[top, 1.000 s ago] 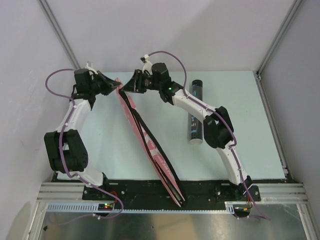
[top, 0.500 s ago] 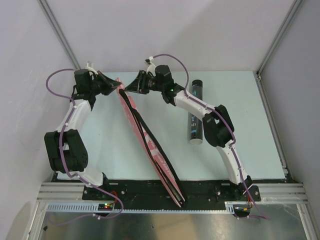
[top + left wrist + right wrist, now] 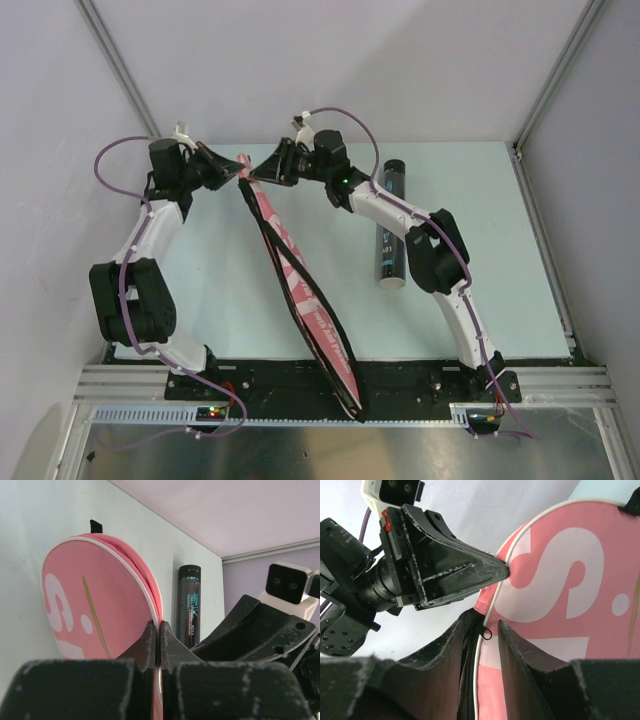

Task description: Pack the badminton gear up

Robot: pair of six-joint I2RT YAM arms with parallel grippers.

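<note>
The pink racket case with white lettering and a black strap stands on edge, running from the far middle of the table to the near edge. My left gripper is shut on its white-piped top rim, seen close in the left wrist view. My right gripper meets it from the other side, its jaws apart and straddling the zippered edge. The black zipper pull hangs between them, untouched on one side. The black printed tube lies on the table to the right.
The pale green table is closed in by grey walls at the back and both sides. A black rail with both arm bases runs along the near edge. The two grippers nearly touch at the case's top.
The top of the case has swung slightly right and turned, so more pink face shows. My right gripper has shifted down and right with it and narrowed a little. The left grip is unchanged.
</note>
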